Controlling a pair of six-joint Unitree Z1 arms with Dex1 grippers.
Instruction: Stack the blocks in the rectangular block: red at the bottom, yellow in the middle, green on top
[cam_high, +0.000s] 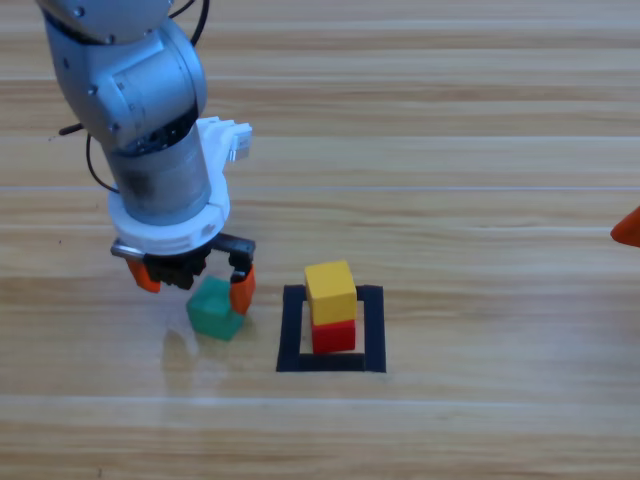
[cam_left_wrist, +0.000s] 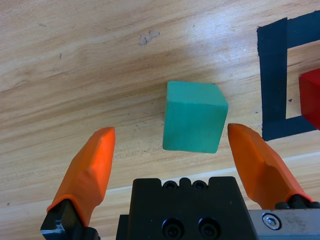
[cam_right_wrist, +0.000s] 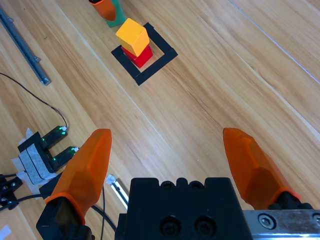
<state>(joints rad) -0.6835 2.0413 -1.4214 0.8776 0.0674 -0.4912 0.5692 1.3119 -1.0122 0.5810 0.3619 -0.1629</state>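
Looking down on your wooden table (cam_high: 450, 150), you have the left arm (cam_high: 140, 110) coming in from the top left as the biggest thing in view, bent down over the near left part of the surface. Its left gripper (cam_high: 196, 282) hangs low over the green cube (cam_high: 215, 309), jaws spread wide apart; in the left wrist view the cube (cam_left_wrist: 194, 117) sits on the table between the two orange jaws with open wood showing on either side of it, so nothing is clamped and neither jaw touches it. The cube looks turned a little askew to the jaws.

Just right of that cube you see the rectangular block (cam_high: 292, 330), the hollow outline of black tape. Inside it stands the red cube (cam_high: 335, 337), resting on the table toward the near edge of the outline, and the yellow cube (cam_high: 330, 291) sits squarely on top of the red one. The green cube lies outside the tape, near its left edge but not touching it.

Your right gripper (cam_high: 628, 229) waits drawn back at the right edge, only an orange tip showing from above. Its own wrist view looks across the table at the stack from well away, with its jaws held wide apart on nothing.
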